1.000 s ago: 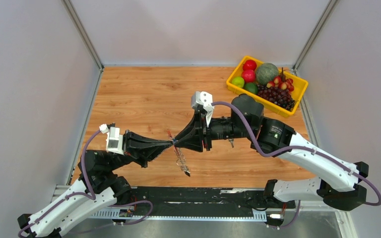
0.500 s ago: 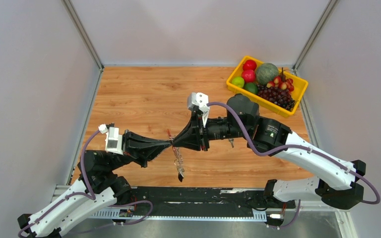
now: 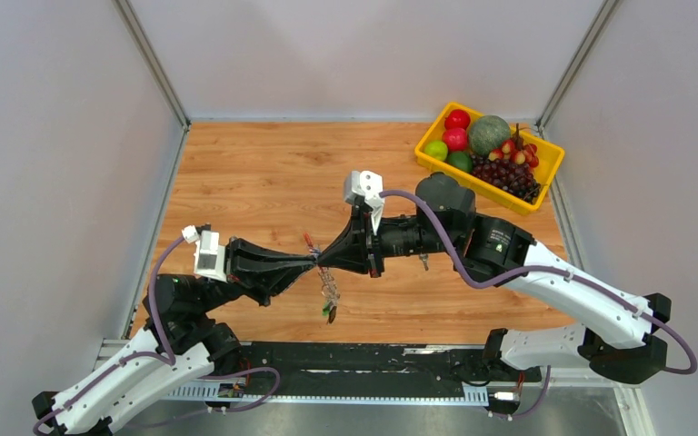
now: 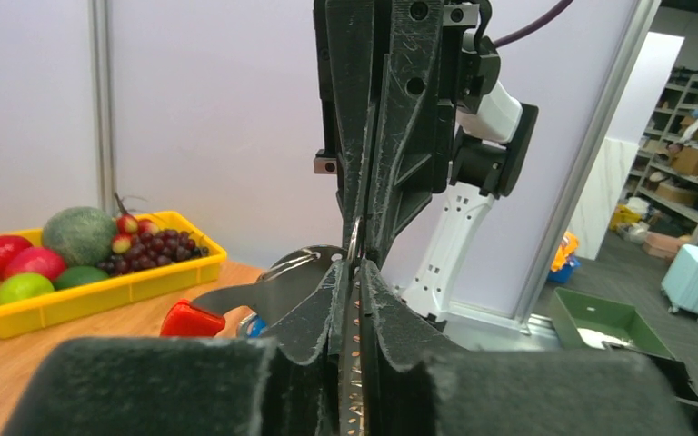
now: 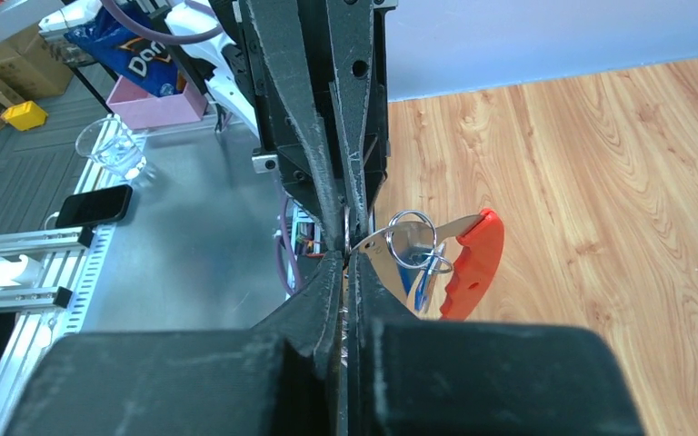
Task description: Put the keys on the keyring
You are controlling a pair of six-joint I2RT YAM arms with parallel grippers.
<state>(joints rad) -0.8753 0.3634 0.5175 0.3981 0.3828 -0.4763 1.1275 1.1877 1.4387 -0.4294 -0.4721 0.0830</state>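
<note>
My two grippers meet tip to tip above the front middle of the table, the left gripper (image 3: 314,264) from the left and the right gripper (image 3: 322,260) from the right. Both are shut on the keyring (image 3: 308,242) between them. In the right wrist view the keyring (image 5: 469,263) is a silver plate with a red curved edge, beside my right gripper (image 5: 345,261); wire rings (image 5: 409,238) and a blue key (image 5: 422,289) hang on it. In the left wrist view the keyring (image 4: 236,300) sits left of my left gripper (image 4: 356,270). A chain with a dark key (image 3: 329,313) hangs below.
A yellow tray (image 3: 423,162) of fruit stands at the back right and shows in the left wrist view (image 4: 100,291). One small key (image 3: 425,262) lies on the wooden table under the right arm. Grey walls close in the left, back and right sides.
The right gripper has shifted slightly left. The hanging chain and dark key have swung left and a little up. The left gripper stays shut and the right has closed at the same meeting point.
</note>
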